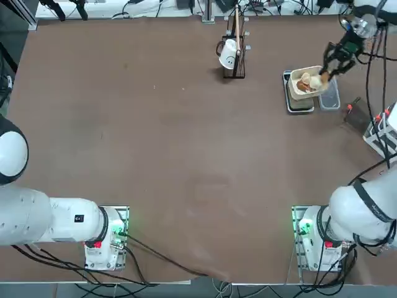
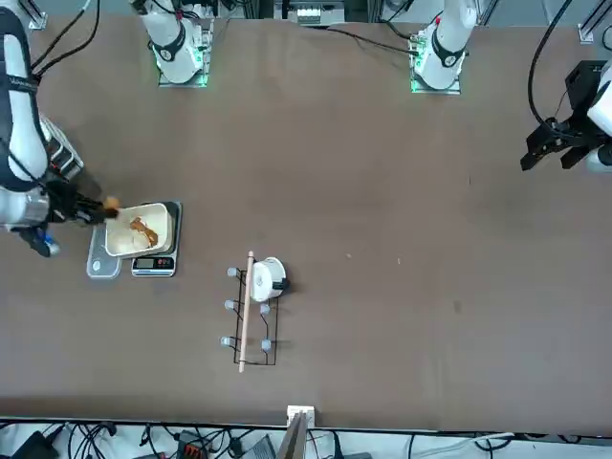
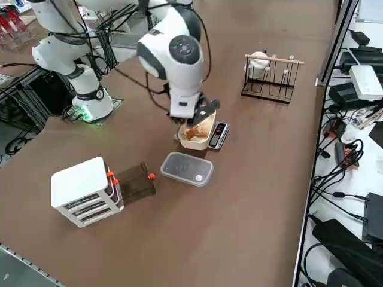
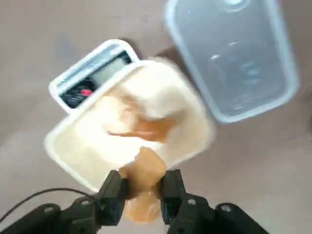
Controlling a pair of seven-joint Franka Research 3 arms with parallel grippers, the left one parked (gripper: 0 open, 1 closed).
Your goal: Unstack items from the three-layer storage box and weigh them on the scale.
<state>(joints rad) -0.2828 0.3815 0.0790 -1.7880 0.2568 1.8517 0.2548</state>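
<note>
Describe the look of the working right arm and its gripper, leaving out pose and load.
The right arm has glossy white rounded shells with a dark round cap on one joint. Its base glows green with a red spot, and black cables trail from it. The right gripper is black, with two blocky matte fingers.

The right arm [image 3: 173, 54] is built of rounded glossy white shells with dark joint seams and a round grey disc on one joint. Its base [image 1: 319, 239] is lit green, with red marks. Black cables are trailed from it. The end effector [image 4: 141, 195] is black, with two ribbed fingers [image 4: 114, 195].
</note>
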